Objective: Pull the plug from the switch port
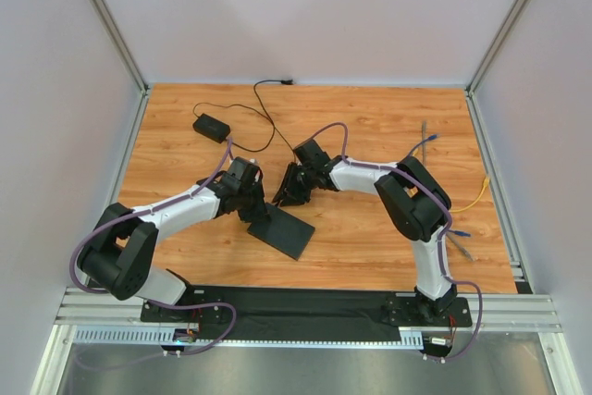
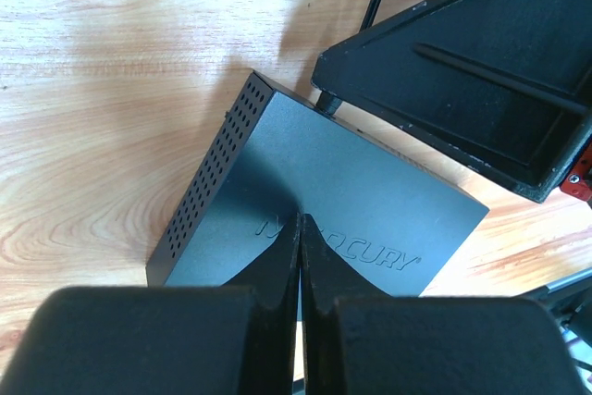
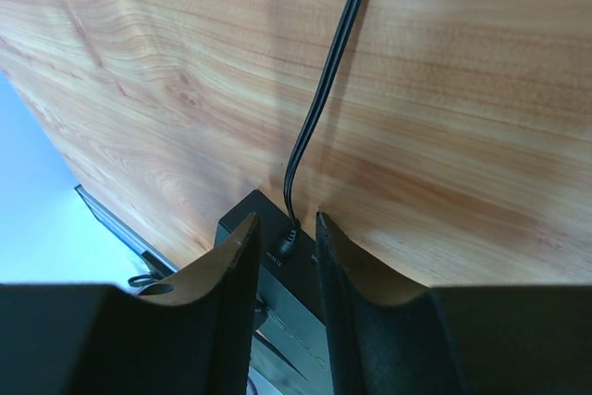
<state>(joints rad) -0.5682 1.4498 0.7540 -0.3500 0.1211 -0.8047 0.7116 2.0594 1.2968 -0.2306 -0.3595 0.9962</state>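
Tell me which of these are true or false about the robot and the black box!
1. The plug is in the switch. True.
2. The left gripper is wide open. False: it is shut, with its tips at the switch's top.
3. The right gripper has one finger on each side of the plug. True.
4. The switch is white. False: it is black.
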